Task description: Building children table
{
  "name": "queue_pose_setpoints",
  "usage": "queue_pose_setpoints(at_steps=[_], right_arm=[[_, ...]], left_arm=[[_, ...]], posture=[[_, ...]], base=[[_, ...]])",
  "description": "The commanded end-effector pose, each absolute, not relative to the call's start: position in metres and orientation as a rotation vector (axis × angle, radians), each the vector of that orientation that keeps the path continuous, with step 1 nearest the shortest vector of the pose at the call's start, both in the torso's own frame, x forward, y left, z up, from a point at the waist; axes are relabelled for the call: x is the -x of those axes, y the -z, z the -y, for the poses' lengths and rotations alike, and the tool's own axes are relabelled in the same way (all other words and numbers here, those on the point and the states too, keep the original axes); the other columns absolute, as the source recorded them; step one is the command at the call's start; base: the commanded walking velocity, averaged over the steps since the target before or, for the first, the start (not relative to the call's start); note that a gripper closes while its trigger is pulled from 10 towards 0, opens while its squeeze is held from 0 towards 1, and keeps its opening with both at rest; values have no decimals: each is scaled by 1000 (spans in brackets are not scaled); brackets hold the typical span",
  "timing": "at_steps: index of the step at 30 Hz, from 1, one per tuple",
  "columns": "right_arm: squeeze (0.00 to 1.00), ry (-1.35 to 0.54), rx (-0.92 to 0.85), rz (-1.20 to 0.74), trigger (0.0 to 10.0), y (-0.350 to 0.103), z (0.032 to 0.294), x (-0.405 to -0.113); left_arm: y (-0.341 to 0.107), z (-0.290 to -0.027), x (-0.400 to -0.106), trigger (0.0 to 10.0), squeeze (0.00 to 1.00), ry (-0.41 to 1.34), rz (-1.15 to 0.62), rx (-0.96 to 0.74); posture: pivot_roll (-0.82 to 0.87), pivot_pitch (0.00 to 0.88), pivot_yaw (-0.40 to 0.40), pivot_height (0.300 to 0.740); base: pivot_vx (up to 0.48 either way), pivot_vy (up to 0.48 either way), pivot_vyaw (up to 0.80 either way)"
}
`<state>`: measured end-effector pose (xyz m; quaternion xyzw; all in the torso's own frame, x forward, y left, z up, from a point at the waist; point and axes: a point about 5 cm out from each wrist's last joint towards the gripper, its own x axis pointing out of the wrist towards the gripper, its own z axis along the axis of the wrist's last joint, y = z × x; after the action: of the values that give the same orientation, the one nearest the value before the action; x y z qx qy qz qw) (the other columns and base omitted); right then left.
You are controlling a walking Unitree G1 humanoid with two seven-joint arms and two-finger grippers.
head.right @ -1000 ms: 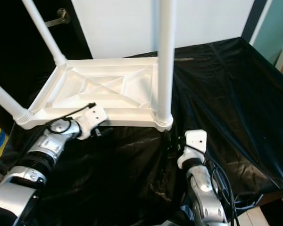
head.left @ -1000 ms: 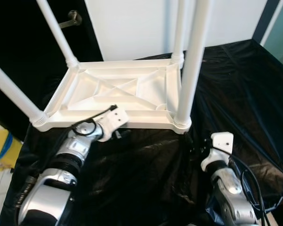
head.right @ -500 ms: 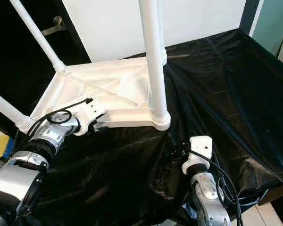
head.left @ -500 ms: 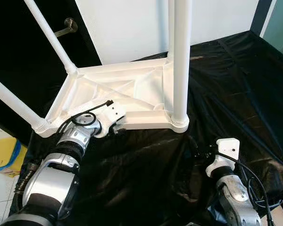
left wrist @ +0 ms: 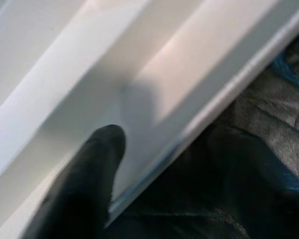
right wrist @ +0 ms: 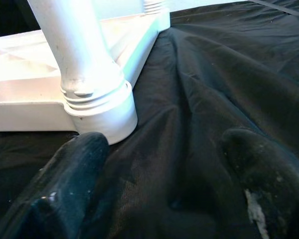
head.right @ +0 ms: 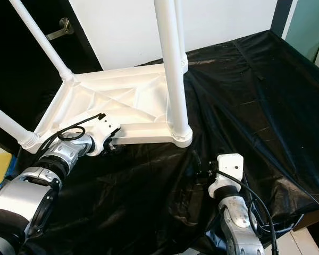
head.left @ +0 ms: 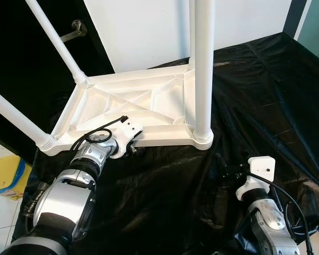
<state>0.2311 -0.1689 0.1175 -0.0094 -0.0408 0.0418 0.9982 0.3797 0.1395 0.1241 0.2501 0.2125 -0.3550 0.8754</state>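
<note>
My right gripper (right wrist: 164,199) has backed off, fingers apart and empty. My left gripper (head.left: 132,150) seems pressed to the upturned table's (head.left: 143,101) rim, grip unclear. It could slide on the bench's black sheet (head.left: 266,95).

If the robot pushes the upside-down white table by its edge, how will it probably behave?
The white table looks like hollow ribbed plastic, so probably stiff and light. It lies on a black cloth, which may bunch or slide. Its tall legs could make it tip. The left gripper is at its near edge.

Black-draped surface (head.left: 266,95), wrinkled, with the upturned white children's table (head.left: 138,106) on its far left part.
</note>
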Motion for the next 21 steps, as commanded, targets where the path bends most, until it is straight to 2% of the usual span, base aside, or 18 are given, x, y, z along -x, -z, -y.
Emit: queue_pose_setpoints(at_steps=[1,14,18,20,21], right_arm=[[0,-100,22,68,10000,-118,167,-230],[0,-108,51,67,10000,-121,174,-236],[0,-110,51,70,10000,-123,174,-239],[0,-108,46,77,10000,-124,171,-243],[0,-108,46,77,10000,-124,171,-243]], left_arm=[[-102,-137,-369,0,0,788,-530,-450],[-73,-108,-347,0,0,919,-565,-343],[-70,-94,-341,0,0,950,-548,-305],[-68,-71,-335,0,0,986,-506,-266],[-68,-71,-335,0,0,986,-506,-266]], posture=[[-256,71,163,740],[-256,43,145,740],[-246,35,141,740],[-237,27,134,740],[-237,27,134,740]], base=[[0,0,0],[0,0,0],[0,0,0],[0,0,0],[0,0,0]])
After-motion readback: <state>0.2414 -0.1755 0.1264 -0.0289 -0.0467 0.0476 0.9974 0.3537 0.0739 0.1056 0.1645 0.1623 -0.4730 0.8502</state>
